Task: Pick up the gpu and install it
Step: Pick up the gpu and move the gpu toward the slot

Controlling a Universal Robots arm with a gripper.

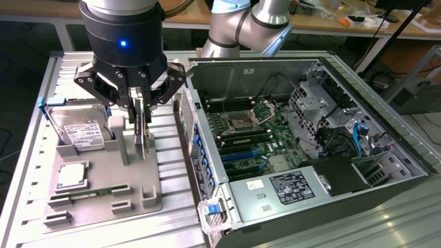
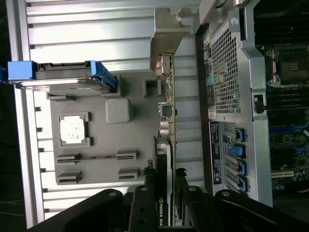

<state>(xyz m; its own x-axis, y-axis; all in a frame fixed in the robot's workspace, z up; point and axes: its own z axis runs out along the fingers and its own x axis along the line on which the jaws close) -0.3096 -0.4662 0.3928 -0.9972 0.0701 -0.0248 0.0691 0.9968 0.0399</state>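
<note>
Robotics lab, cluttered workbench [image 1: 413, 28] at back, open PC case [image 1: 241, 77], alu table [image 1: 172, 227]

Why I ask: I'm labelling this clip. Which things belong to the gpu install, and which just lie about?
For the job: gpu; gripper, closed on it; open computer case; motherboard.
Lying about: hard drive; processor chip; memory stick.

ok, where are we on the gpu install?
Done: the claw is down over the grey tray and looks clamped on the gpu, which stands on edge. In hand: the pick. The card's lower edge sits at tray level, so I can't tell if it is off the tray. Left: the whole install. The blue expansion slots in the open case hold no card.
</note>
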